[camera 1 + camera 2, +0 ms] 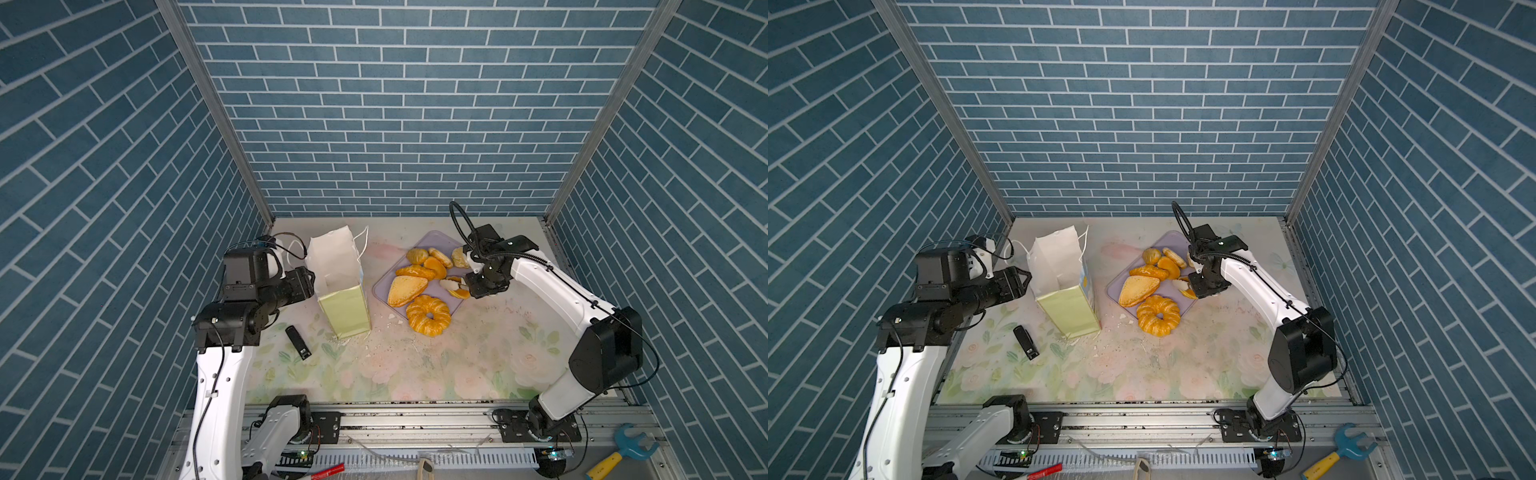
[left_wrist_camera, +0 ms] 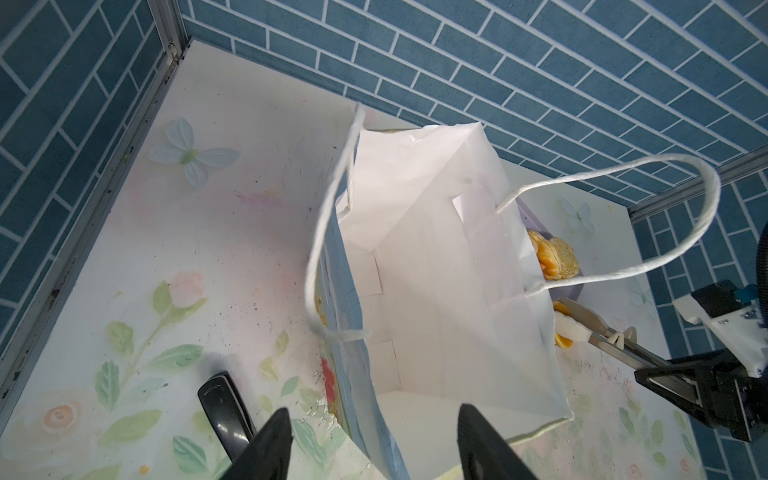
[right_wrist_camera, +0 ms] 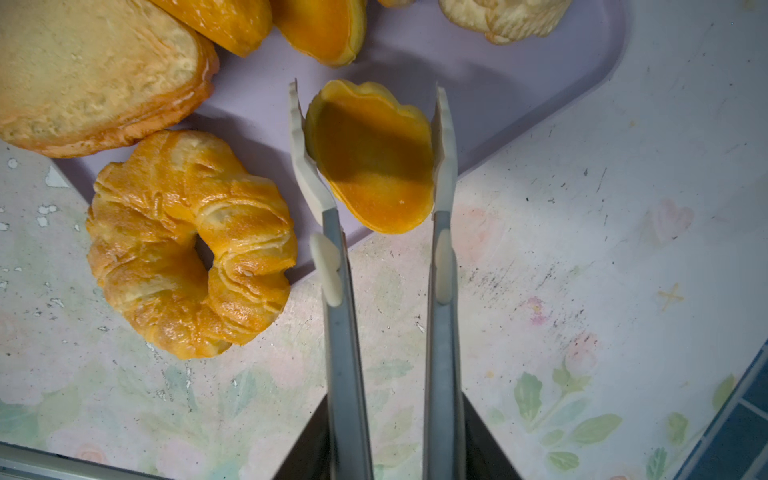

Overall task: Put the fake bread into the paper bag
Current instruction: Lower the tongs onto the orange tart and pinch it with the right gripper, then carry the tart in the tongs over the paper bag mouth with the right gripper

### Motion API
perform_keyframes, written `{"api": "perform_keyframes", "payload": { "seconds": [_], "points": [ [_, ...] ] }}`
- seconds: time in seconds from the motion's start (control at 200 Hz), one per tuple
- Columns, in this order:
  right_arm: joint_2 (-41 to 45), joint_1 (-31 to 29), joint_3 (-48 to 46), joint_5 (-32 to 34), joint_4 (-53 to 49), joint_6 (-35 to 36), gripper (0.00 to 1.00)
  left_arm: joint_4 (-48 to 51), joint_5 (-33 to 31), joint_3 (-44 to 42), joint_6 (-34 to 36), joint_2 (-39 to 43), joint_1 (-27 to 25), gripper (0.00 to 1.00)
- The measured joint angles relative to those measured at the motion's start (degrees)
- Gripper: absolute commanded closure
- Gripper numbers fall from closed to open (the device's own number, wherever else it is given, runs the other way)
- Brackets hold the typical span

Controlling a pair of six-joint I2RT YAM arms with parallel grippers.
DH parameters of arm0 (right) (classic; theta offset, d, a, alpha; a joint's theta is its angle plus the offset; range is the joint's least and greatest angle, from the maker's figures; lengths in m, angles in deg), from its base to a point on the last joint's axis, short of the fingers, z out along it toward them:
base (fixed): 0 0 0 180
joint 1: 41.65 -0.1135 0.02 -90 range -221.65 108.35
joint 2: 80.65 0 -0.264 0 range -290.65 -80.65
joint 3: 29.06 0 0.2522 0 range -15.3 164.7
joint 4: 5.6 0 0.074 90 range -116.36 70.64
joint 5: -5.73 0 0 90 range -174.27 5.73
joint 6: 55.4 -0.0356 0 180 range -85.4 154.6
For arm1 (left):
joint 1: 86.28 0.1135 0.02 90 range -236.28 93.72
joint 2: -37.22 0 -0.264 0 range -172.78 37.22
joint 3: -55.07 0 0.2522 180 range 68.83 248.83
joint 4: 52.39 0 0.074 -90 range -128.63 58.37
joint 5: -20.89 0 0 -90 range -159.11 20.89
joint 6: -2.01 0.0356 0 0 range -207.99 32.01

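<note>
The paper bag (image 1: 338, 266) (image 1: 1059, 262) stands upright and open at the left, white inside (image 2: 436, 270). My left gripper (image 1: 309, 282) (image 2: 374, 411) is open at the bag's left rim, with a bag wall between its fingers. Fake bread lies on the lavender tray (image 1: 432, 241): a toast slice (image 1: 406, 289), small buns, and a ring croissant (image 1: 428, 316) (image 3: 187, 245) at the tray's near edge. My right gripper (image 1: 482, 286) (image 3: 395, 432) is shut on grey tongs (image 3: 345, 332). The tongs' white tips press both sides of a small flat orange bun (image 3: 374, 158) over the tray's corner.
A small black device (image 1: 298, 342) (image 2: 224, 407) lies on the floral mat in front of the bag's left. White flakes are scattered near the bag's base. A blue and yellow toy wrench (image 1: 623, 451) lies off the table at the front right.
</note>
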Motion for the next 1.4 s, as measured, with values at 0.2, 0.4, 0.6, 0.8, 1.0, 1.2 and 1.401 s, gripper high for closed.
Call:
{"api": "perform_keyframes", "payload": {
  "seconds": [0.2, 0.4, 0.6, 0.8, 1.0, 1.2, 1.401],
  "points": [
    [0.31, -0.09, -0.9, 0.22, 0.31, 0.0, 0.68, -0.02, 0.22, 0.0, -0.63, 0.0, 0.0, 0.35],
    [2.54, -0.74, -1.2, 0.44, -0.33, 0.02, 0.72, -0.22, 0.44, -0.28, -0.79, 0.13, 0.0, 0.35],
    [6.56, -1.36, -1.2, 0.46, -1.92, 0.0, 0.74, -0.57, 0.9, -0.74, -0.98, 0.66, 0.0, 0.35],
    [11.89, -2.1, -1.16, 0.37, -4.22, -0.07, 0.75, -1.11, 0.9, -1.4, -1.2, 1.55, 0.0, 0.35],
    [15.56, -2.78, 3.08, -0.52, -6.73, -0.28, 0.76, -1.36, 0.9, -1.75, -1.73, 1.68, 0.0, 0.35],
    [16.24, -4.85, 12.72, -1.14, -7.1, -1.22, 0.77, -2.08, 0.9, -2.38, -2.29, 1.99, 0.0, 0.35],
    [11.63, -9.2, 26.21, -2.32, -6.78, -0.74, 0.77, -3.08, 1.29, -3.87, -3.17, 2.67, 0.0, 0.34]
  ]
}}
